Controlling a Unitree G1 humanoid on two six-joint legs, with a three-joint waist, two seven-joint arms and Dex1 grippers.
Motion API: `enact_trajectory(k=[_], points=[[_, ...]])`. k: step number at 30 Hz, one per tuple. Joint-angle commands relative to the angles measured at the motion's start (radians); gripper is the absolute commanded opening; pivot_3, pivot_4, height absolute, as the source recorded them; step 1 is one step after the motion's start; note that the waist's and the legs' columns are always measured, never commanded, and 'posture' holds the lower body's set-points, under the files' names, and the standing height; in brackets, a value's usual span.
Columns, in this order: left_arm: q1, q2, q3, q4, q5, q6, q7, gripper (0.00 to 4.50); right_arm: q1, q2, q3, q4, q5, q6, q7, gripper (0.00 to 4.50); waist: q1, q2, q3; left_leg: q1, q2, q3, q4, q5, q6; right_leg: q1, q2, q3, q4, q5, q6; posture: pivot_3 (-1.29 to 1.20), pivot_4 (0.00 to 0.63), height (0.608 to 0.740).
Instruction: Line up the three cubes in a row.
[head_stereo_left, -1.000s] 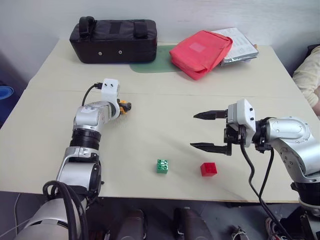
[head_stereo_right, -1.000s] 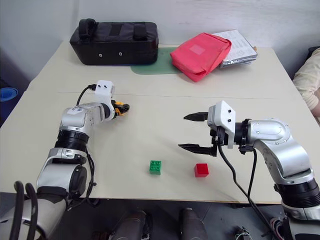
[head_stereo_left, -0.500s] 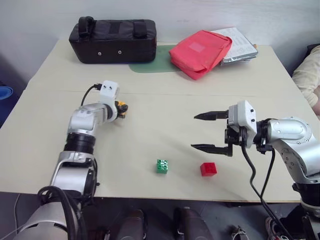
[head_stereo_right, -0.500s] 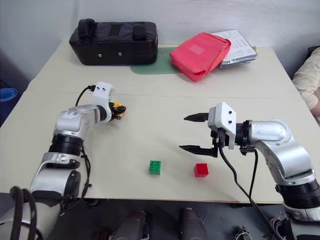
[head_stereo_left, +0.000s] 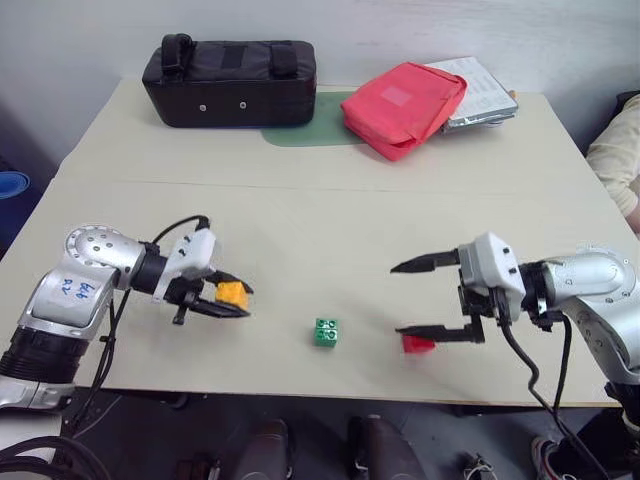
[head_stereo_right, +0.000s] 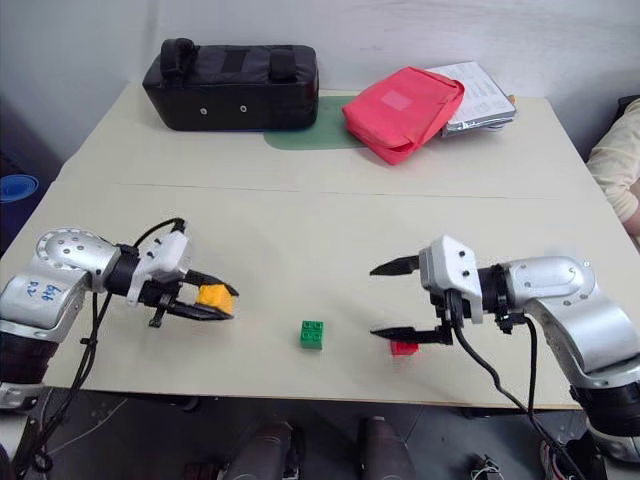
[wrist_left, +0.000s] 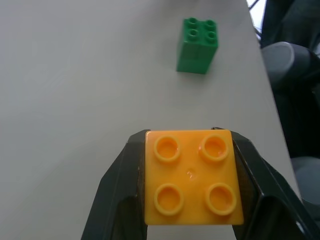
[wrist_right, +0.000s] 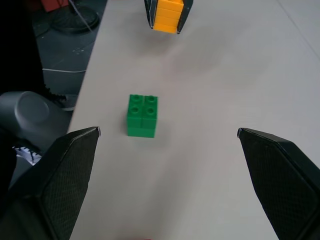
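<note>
pale worktop (head_stereo_left: 330, 215) across the frame. right gripper (head_stereo_left: 432, 297) at lower right, fingers spread wide, lower one over the red cube (head_stereo_left: 416, 344). left gripper (head_stereo_left: 226, 297) at lower left, fingers clamped on the yellow-orange cube (head_stereo_left: 232, 294). green cube (head_stereo_left: 325, 332) at lower centre, between the two.

Soft, even light falls over the pale table (head_stereo_left: 330, 215), bright without glare. Shadows are faint: a diffuse one lies under the black bag (head_stereo_left: 230, 80) at the far edge, small ones beneath the arms near the front edge. The head views are sharp; the wrist views blur slightly toward their borders.
</note>
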Motion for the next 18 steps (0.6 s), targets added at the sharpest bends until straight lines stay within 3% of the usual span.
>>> enact_trajectory(k=[1,18], points=[[0.007,0.020,-0.003,-0.020,0.018,-0.083,-0.044,1.53,0.003,-0.013,-0.021,-0.038,0.016,0.002,0.003,4.50,-0.003,0.000,0.000,0.000,0.000,0.000,0.000,0.000,0.000,0.000,0.000,0.000,0.000,0.000,0.000,0.00,0.150,0.740],[0.023,-0.078,-0.108,0.004,0.156,-0.181,0.032,1.53,0.079,-0.030,-0.040,-0.098,0.004,0.006,-0.018,4.50,-0.003,0.000,0.000,0.000,0.000,0.000,0.000,0.000,0.001,-0.001,0.001,0.000,0.001,0.000,0.000,0.00,0.150,0.740]])
